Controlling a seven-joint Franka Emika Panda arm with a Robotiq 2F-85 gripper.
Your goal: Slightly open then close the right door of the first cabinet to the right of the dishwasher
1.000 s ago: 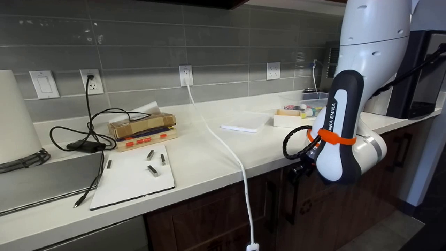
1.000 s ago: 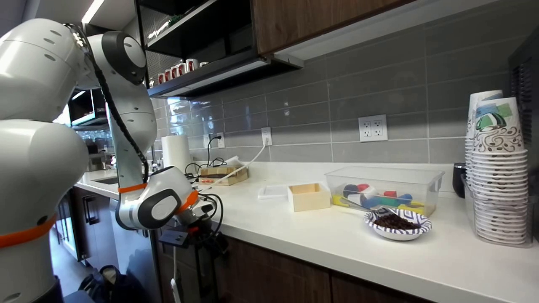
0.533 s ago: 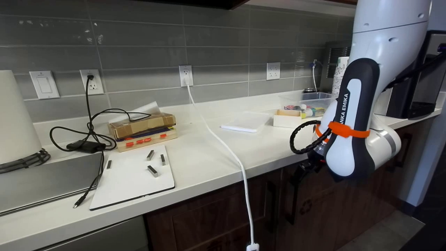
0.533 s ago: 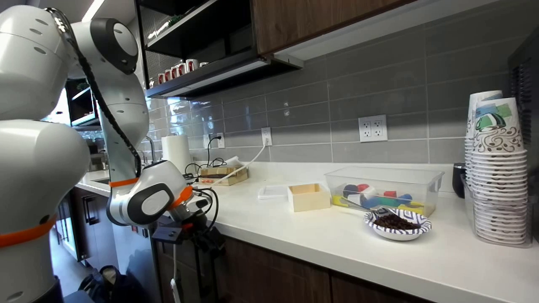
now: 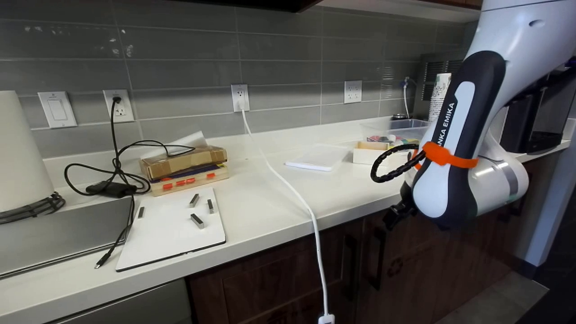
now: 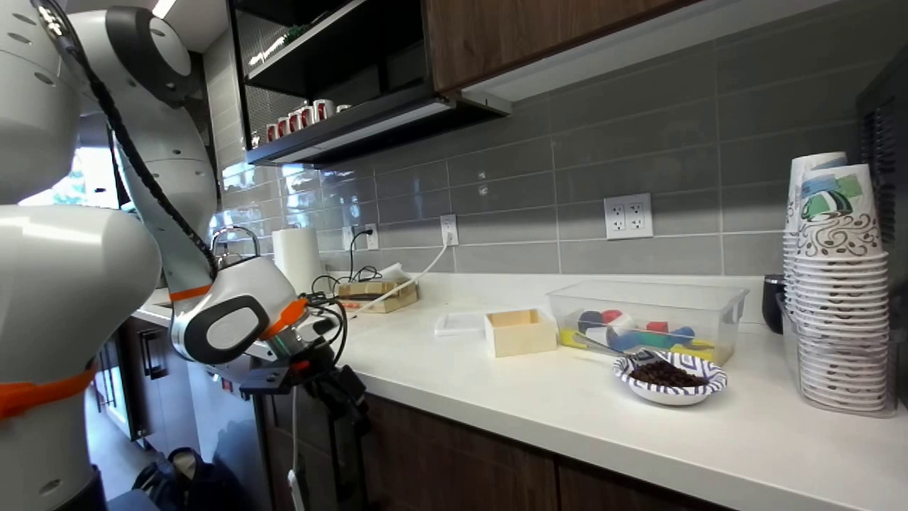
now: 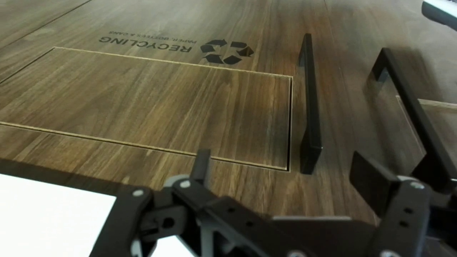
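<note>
The right door (image 5: 416, 270) of the first cabinet (image 5: 274, 288) is dark brown wood with a recycling mark. It also fills much of the wrist view (image 7: 150, 103) and looks flush with its twin. Its dark bar handle (image 7: 311, 103) stands beside the twin door's handle (image 7: 414, 114). My gripper (image 7: 281, 162) is open and empty. Its fingers (image 7: 202, 166) stand wide apart, with the handle's upper end showing beyond the gap. In both exterior views the gripper (image 5: 393, 218) (image 6: 349, 401) is near the counter edge, above the handle and apart from it. The dishwasher (image 5: 139, 306) has a grey front.
The white counter edge (image 5: 288, 236) overhangs the doors close to the gripper. A white cable (image 5: 317, 252) hangs over the edge in front of the twin door. On the counter are a wooden box (image 6: 521, 333), a clear bin (image 6: 645, 305) and a bowl (image 6: 670, 387).
My gripper has moved up and back, away from the top of the right door's handle. The arm has drawn back with it. The door shows no clear movement.
</note>
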